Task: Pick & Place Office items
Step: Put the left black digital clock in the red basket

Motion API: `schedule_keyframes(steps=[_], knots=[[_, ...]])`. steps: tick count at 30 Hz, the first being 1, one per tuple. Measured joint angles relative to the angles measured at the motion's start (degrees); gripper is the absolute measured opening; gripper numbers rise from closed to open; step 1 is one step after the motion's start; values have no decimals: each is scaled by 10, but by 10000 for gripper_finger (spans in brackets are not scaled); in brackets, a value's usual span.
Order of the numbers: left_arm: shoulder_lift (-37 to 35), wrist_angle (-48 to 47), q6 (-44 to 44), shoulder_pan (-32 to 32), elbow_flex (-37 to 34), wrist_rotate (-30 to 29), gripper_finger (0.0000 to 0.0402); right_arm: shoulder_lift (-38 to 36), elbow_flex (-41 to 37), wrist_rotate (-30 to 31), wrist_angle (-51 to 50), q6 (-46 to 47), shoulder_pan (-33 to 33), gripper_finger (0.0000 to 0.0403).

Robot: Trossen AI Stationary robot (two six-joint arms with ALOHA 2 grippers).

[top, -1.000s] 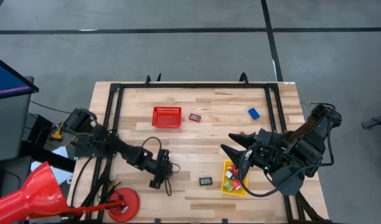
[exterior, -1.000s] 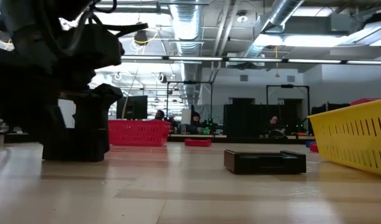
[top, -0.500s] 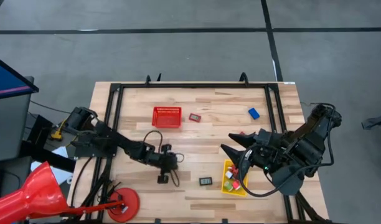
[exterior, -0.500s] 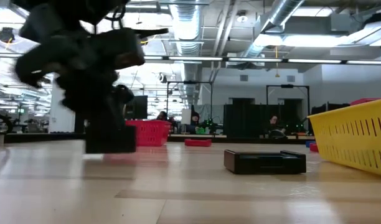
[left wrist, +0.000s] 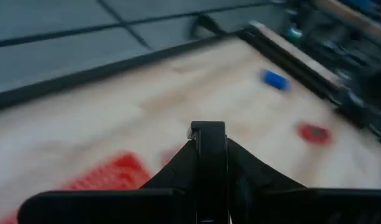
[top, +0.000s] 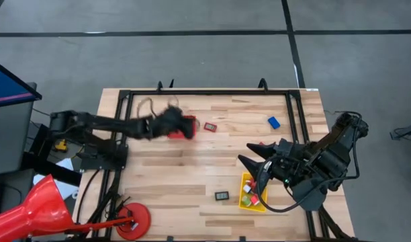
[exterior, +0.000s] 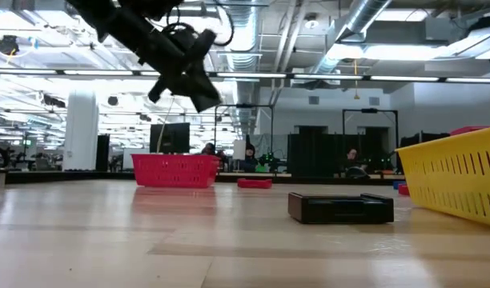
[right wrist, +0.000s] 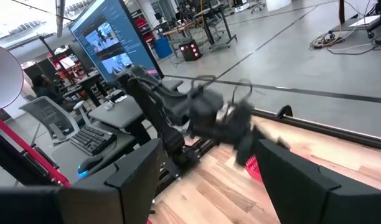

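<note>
My left gripper [top: 180,123] hangs blurred above the red mesh basket [top: 188,130], clear of the table in the low view [exterior: 206,102], shut on a small dark piece [left wrist: 209,126]. My right gripper [top: 246,156] waits open and raised beside the yellow bin [top: 245,204], which holds several coloured pieces; nothing is between its fingers [right wrist: 206,180]. Lying flat on the wood are a dark rectangle [top: 221,195], a red piece [top: 210,126] and a blue block [top: 273,122]. My left gripper pinches the small dark piece between its two fingers, right at their free ends. A pale sliver [left wrist: 191,131] shows at one side of it. The piece is lifted clear, over the basket. Which of its faces the fingers cover is hidden by the fingers themselves.
A black frame rail [top: 205,93] runs round the tabletop. A red cone and a red disc [top: 135,218] sit off the near left corner. Bare wood [top: 192,168] lies between the basket and the bin. People and desks show in the room behind [exterior: 353,156].
My left gripper has shut low over the table's near middle. It then rose and swung toward the far edge until it stood over the red basket, rolling as it went. The spot where it shut now shows bare wood.
</note>
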Motion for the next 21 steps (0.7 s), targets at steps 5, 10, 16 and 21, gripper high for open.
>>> schedule_keyframes(steps=[5,10,16,21], knots=[[-61,-156,-37,98,0,15,43,0,0,5,5,0,-4,256],[-71,-234,-51,119,-1,44,43,0,0,8,6,0,-9,256],[-54,-250,-128,119,-1,43,43,0,0,9,6,0,-15,256],[-12,-252,-180,120,-1,45,43,2,0,9,6,0,-15,256]])
